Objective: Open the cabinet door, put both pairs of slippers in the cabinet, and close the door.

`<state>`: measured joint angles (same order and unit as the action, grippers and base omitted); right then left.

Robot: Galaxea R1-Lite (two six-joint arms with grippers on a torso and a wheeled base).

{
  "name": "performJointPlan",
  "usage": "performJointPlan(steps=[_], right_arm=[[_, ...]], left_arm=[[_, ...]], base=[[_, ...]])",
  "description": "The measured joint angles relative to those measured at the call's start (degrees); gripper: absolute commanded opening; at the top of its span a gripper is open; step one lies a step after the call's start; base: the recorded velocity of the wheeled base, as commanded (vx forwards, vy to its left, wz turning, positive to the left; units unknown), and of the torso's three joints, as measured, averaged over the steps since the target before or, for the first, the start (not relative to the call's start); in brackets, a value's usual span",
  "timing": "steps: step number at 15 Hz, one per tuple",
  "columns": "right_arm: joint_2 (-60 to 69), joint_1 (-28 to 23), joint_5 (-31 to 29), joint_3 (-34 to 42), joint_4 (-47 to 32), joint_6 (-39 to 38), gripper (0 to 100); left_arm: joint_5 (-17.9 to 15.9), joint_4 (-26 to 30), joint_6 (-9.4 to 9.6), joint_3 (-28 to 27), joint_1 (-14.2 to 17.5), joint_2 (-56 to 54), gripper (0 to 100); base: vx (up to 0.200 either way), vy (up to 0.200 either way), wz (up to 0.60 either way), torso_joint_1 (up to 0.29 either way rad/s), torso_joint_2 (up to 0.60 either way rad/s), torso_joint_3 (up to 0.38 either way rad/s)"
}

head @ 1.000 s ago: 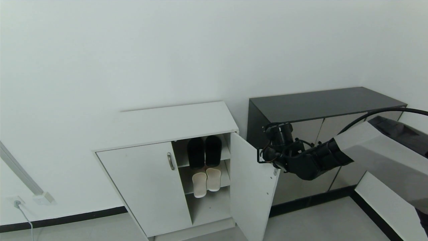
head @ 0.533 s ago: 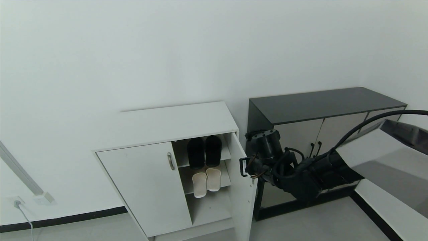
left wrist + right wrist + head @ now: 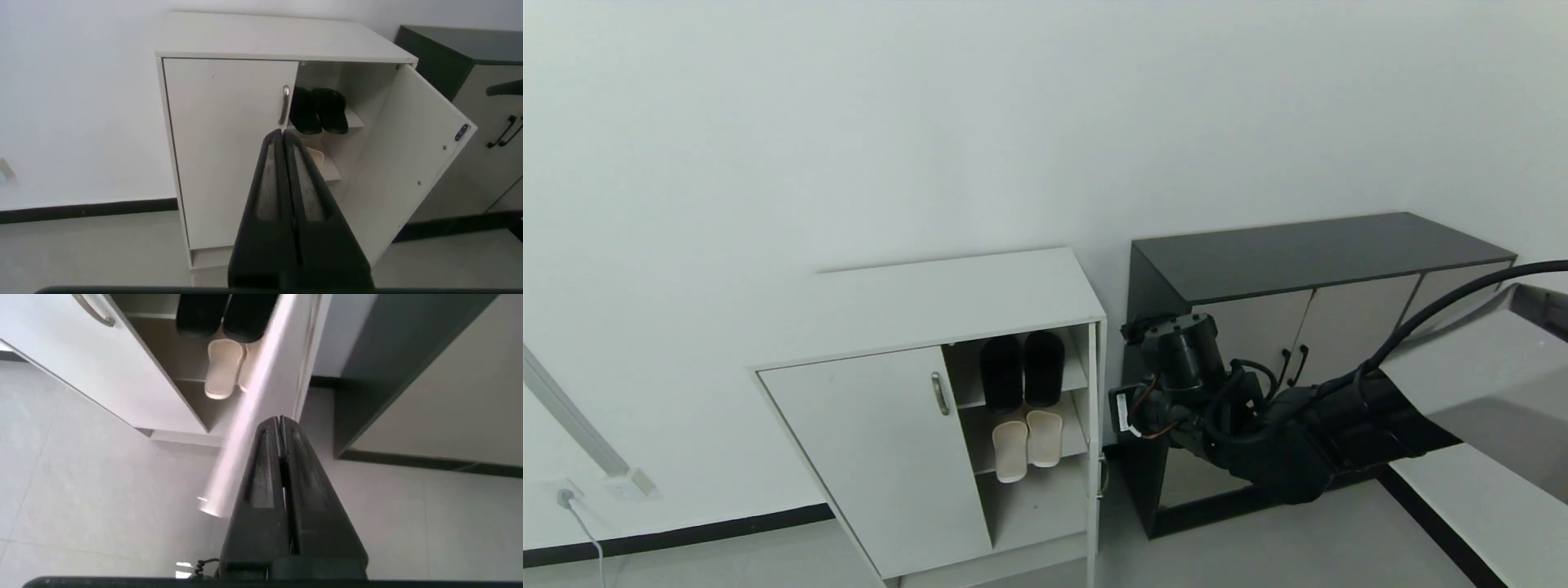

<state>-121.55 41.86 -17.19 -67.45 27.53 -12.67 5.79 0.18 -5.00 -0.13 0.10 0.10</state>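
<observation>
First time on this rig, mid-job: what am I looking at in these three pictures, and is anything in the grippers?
The wide picture is from the robot's head camera; the other two look along each wrist. The dark wedge there is that arm's gripper: left gripper and right gripper, both shut, holding nothing. Ahead stands a white cabinet, its right door open. Black slippers sit on the upper shelf, pale slippers on the shelf below. The right gripper is beside that door, before a dark sideboard.
</observation>
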Motion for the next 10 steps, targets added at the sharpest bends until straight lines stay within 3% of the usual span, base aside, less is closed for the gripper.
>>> performJointPlan(steps=[4, 10], right_arm=[[0.33, 0.00, 0.77, 0.56, 0.41, 0.18, 0], [0.44, -1.54, 0.41, 0.95, 1.48, 1.10, 0]], left_arm=[[0.00, 0.02, 0.02, 0.00, -0.07, 0.00, 0], [-0.02, -0.02, 0.02, 0.00, -0.02, 0.00, 0]], base=[[0.000, 0.000, 0.60, 0.004, 0.00, 0.000], [0.000, 0.000, 0.00, 0.000, 0.00, 0.000]])
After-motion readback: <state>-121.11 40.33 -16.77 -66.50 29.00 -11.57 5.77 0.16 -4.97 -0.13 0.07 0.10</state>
